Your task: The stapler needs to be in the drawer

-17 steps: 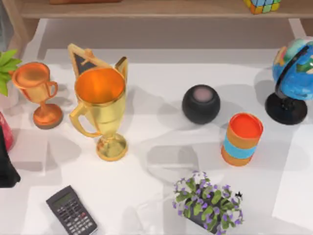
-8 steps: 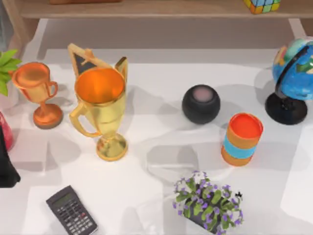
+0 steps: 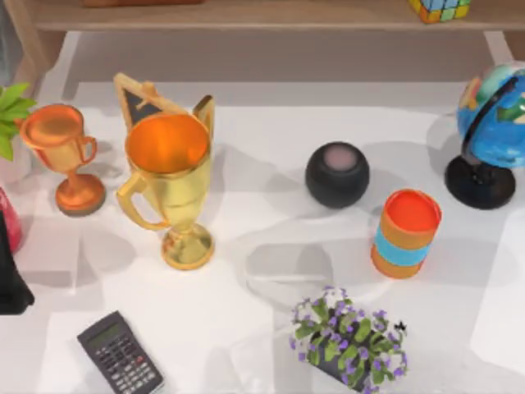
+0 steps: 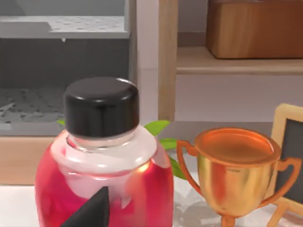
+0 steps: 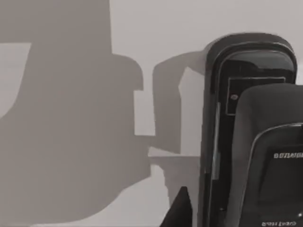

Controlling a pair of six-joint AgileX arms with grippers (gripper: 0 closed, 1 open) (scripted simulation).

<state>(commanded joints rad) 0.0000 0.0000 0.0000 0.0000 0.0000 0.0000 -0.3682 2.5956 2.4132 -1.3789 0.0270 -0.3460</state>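
Stapler (image 5: 251,137) on table just beside right fingers' dark tip (image 5: 180,210); fingers' state unclear.

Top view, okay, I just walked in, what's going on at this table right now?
Nothing is being held yet. The right wrist view looks at a black stapler lying on the white table, so the right arm seems to be lining up on it. The left wrist view faces a red bottle with a black cap and a copper trophy. A gold trophy, calculator and globe stand untouched.
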